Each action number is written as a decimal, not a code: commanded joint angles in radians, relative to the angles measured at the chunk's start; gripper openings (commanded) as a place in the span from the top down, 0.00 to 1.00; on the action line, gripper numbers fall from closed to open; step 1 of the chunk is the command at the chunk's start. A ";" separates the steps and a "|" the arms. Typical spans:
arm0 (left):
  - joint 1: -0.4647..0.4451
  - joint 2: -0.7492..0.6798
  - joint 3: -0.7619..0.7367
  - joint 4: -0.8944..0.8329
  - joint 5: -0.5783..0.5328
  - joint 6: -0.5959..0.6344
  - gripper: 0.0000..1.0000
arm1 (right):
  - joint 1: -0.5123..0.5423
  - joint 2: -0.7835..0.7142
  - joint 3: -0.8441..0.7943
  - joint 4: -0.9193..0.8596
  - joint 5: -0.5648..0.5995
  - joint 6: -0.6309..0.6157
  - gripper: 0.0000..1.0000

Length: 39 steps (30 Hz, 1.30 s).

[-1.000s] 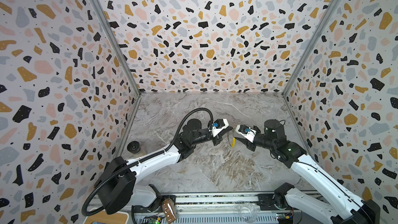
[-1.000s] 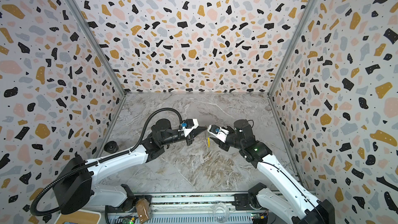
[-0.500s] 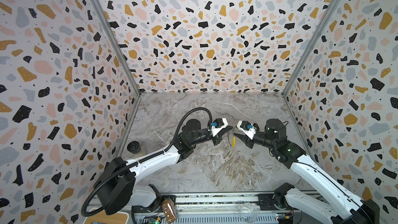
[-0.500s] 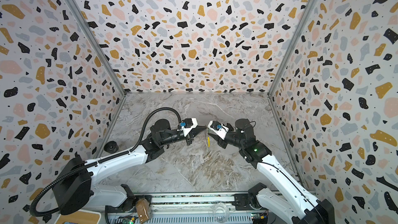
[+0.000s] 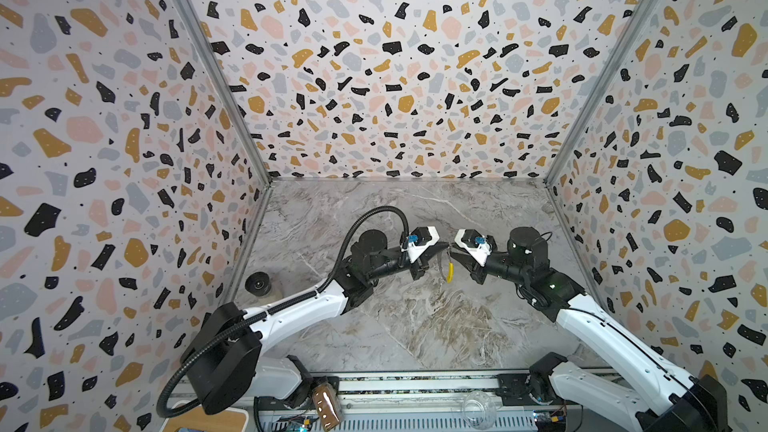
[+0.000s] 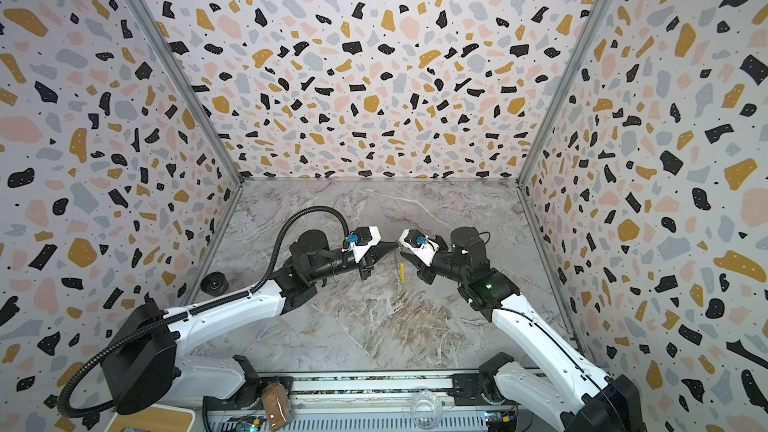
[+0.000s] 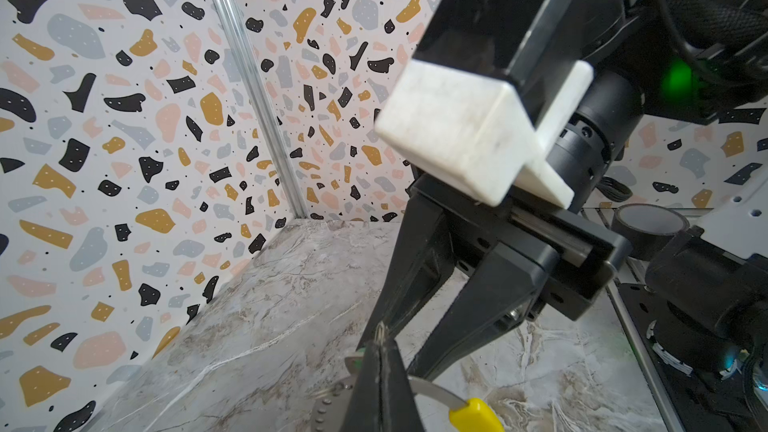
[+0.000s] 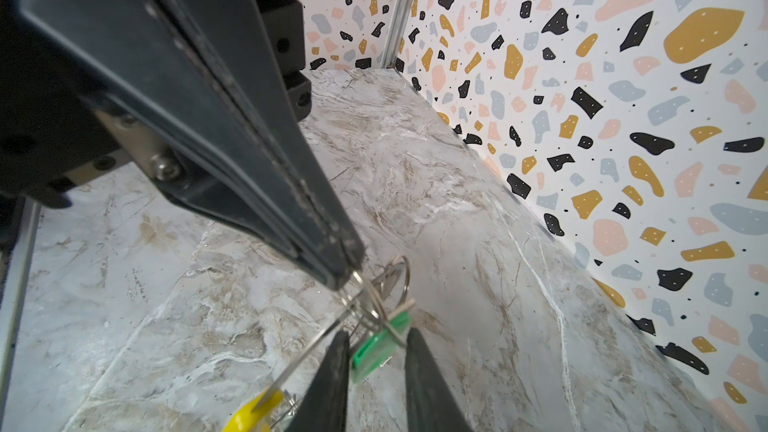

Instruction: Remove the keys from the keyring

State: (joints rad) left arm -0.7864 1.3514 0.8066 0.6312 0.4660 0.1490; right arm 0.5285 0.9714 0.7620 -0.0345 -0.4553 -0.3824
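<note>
Marble tabletop (image 5: pixel 415 317), tape roll (image 5: pixel 258 283) aside, left gripper (image 8: pixel 347 276) clamped on keyring (image 8: pixel 253 407) — right gripper (image 8: pixel 377 334) apart around green key (image 8: pixel 374 353)

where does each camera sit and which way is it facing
Top views: high at the front, looking down on the table; both arms show, left gripper and right gripper nearly touching.
Left wrist: on the left arm, facing the right gripper; own jaws shut on the keyring.
Right wrist: on the right arm, facing the left gripper; own jaws apart around the green tag.
Shared: both wrist views show the keyring's yellow sleeve.
</note>
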 commanded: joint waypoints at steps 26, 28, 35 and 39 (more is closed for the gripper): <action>0.003 0.025 -0.016 0.202 -0.066 -0.123 1.00 | 0.036 -0.026 0.027 -0.028 0.109 -0.117 1.00; 0.003 0.032 -0.022 0.232 -0.069 -0.148 1.00 | 0.048 -0.029 0.023 -0.019 0.125 -0.132 1.00; 0.002 0.047 -0.039 0.289 -0.078 -0.190 1.00 | 0.098 -0.020 0.040 -0.011 0.205 -0.200 1.00; 0.003 0.043 -0.044 0.297 -0.086 -0.193 1.00 | 0.111 -0.023 0.023 -0.002 0.224 -0.228 1.00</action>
State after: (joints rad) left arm -0.7864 1.3994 0.7635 0.8093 0.3973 -0.0231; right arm 0.6254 0.9653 0.7639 -0.0303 -0.2478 -0.5713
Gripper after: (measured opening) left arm 0.047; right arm 0.065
